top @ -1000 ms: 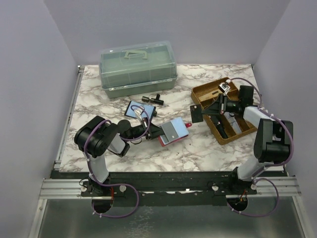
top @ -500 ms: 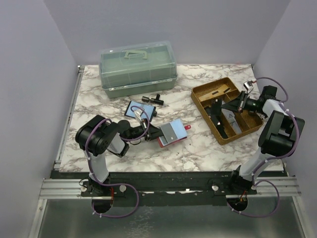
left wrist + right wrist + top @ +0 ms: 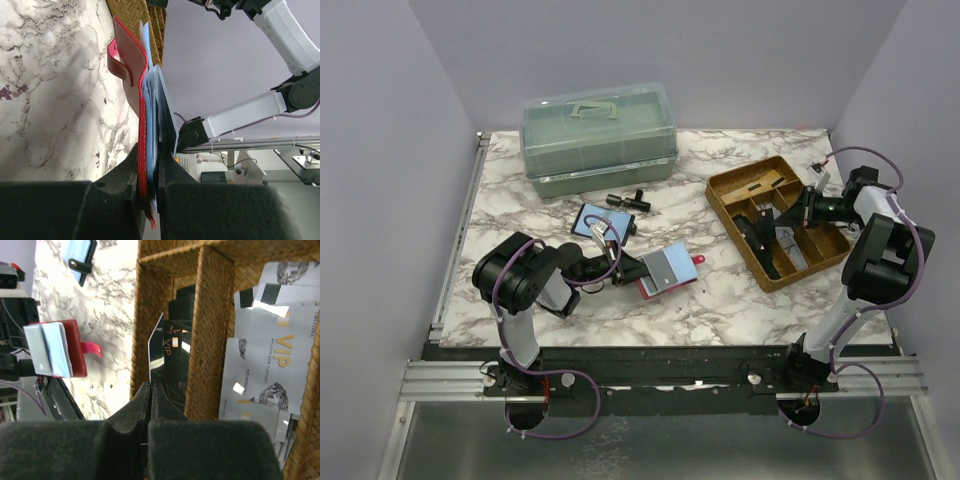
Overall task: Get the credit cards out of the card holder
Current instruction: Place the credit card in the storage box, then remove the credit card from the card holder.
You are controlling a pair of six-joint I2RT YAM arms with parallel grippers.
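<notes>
card holder (image 3: 668, 270) red, blue inside | card (image 3: 165, 347) black, gold print | tray (image 3: 732, 180) brown woven | table (image 3: 720, 300) white-grey marble

Red leather, woven wicker, glossy plastic, veined marble.
The card holder (image 3: 127, 55) looks like smooth red leather. The credit cards (image 3: 272, 360) and the dark card (image 3: 172, 355) are shiny plastic, the tray (image 3: 207, 315) rough woven wicker, and the table (image 3: 50, 100) a polished marble pattern.

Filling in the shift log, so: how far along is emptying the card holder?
Done: several silver cards lie in one compartment of the woven tray. In hand: the right gripper pinches a dark card at the neighbouring compartment, while the left gripper clamps the card holder. Left: no cards can be made out in the holder's pale blue sleeves, so it is unclear whether more pulls are needed.
</notes>
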